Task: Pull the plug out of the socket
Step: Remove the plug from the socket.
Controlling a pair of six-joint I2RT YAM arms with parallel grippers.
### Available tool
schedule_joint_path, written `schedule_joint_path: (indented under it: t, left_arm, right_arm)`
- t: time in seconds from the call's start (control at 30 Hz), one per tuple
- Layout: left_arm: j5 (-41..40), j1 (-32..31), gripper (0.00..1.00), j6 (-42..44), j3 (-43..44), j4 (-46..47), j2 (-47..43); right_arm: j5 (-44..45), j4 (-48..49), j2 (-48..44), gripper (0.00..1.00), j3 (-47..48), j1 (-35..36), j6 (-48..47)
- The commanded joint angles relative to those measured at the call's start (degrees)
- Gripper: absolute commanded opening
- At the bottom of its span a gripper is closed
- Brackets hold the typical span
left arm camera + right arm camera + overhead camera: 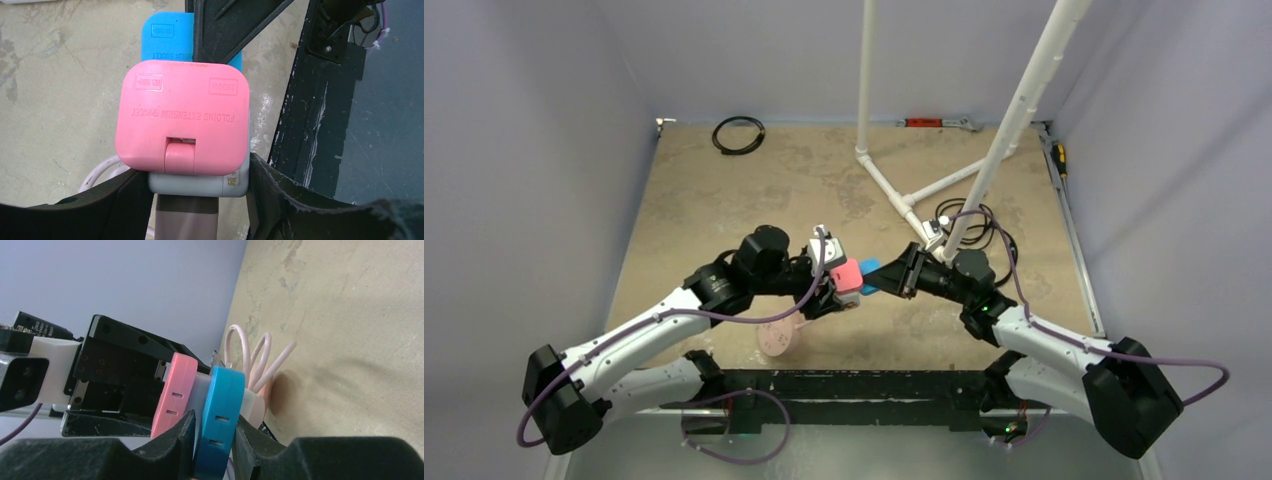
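Plug [182, 117]: seated on socket [200, 184], aloft over worktop [724, 200] near-edge middle. Left gripper [200, 175] clamps socket. Right gripper [214, 424] straddles blue slab [222, 405]; pinch unconfirmed. Step: gripping. Next, you pull straight off.

plug [182, 120]: solid pink, moulded lettering same pink.
cable [245, 357]: paler pink.
socket [200, 182]: white-grey, small gold-brown mark on one corner.
blue slab [220, 425]: bright blue, moulded lettering on face, dark slots on edge.
left fingers [100, 210], right fingers [150, 455]: matte black.
disc [779, 338]: pale pink; hole pattern too small to make out.
surface [724, 200]: tan, mottled with lighter blotches.
left arm [639, 335], right arm [1044, 335]: white shells, black joints, purple wiring.
pipe frame [1014, 120]: white.
coil [738, 134]: black.
walls [524, 150]: pale lilac-grey.
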Motion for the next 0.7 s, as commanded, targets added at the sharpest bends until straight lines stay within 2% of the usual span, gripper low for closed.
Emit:
schedule_joint_path:
  t: [0.0, 0.07, 0.27, 0.47, 0.53, 0.67]
  left_arm:
    - [-1.21, -1.14, 0.00, 0.64, 1.32, 3.52, 0.56]
    - [-1.78, -1.71, 0.00, 0.93, 1.30, 3.37, 0.74]
    - [-5.14, -3.98, 0.00, 1.75, 1.39, 2.45, 1.85]
    - [-6.77, -5.00, 0.00, 1.91, 1.82, 1.91, 1.33]
    - [-6.80, -4.92, 0.00, 1.52, 1.56, 2.80, -0.61]
    - [-7.25, -4.67, 0.00, -0.33, 0.07, 5.74, -5.25]
  right_arm:
    - [-0.70, 3.57, 0.87, 0.16, 0.77, -0.09, 1.19]
    - [-0.61, 4.20, 0.87, 0.10, 0.56, -0.06, 2.21]
    - [-0.96, 6.48, 0.38, 0.00, 0.42, -0.09, 6.29]
    - [-0.19, 4.57, -0.31, 0.00, 0.71, -0.04, 6.24]
    - [0.84, 2.22, -0.29, 0.00, 0.58, 0.00, 4.70]
    - [1.18, 3.68, 1.81, 0.00, -1.37, 0.02, 4.49]
